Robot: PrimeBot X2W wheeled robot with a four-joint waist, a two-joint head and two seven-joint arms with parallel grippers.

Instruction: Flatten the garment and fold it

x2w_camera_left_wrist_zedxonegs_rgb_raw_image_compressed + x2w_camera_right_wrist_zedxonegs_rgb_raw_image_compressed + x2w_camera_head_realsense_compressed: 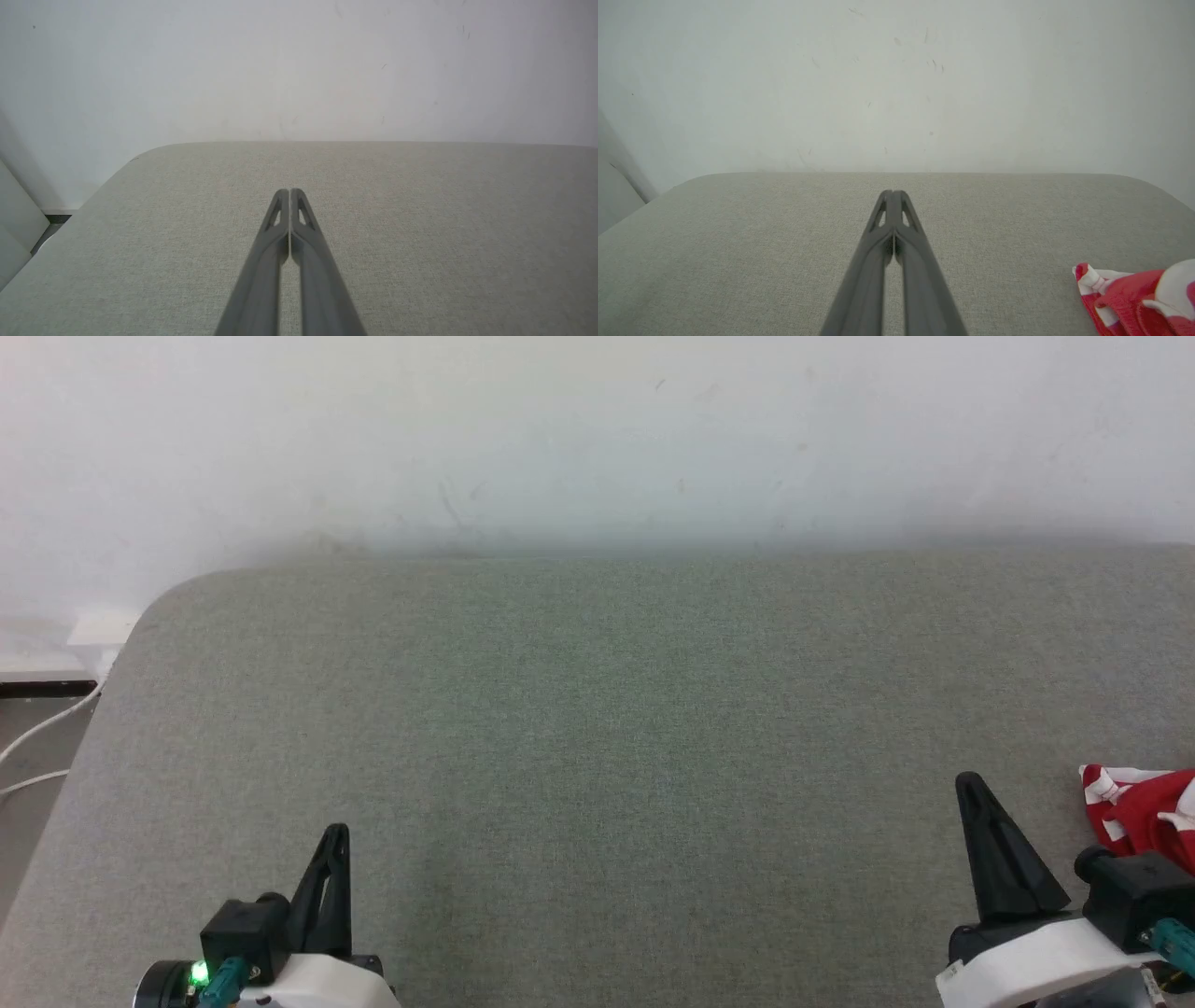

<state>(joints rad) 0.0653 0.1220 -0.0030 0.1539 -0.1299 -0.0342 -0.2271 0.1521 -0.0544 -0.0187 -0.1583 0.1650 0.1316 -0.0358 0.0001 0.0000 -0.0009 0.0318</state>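
The garment lies crumpled in a heap at the right edge of the head view, resting on the surface and cut off by the picture's border. We note bright red fabric with white stripes and white trim, bunched into folds. It is neither flattened nor folded. Its near part is hidden behind the black housing on the right wrist. In the right wrist view the same heap sits at the lower right corner, well to the side of the fingers and apart from them.

The surface is covered in a grey-green woven cloth with a fine, even texture. Its far left corner is rounded, and the right wrist view shows the far right corner rounded as well. Its far edge runs along a plain white wall that carries faint scuffs and small dark marks. Past the left edge we see a strip of floor, a dark skirting line and a white cable running across it.

The left claw hovers over the near left part of the surface, fingers pressed together with nothing between them; the left wrist view confirms the tips meet. A green light glows on its wrist. The right claw hovers over the near right part, fingers likewise together and empty, just beside the garment but not touching it.
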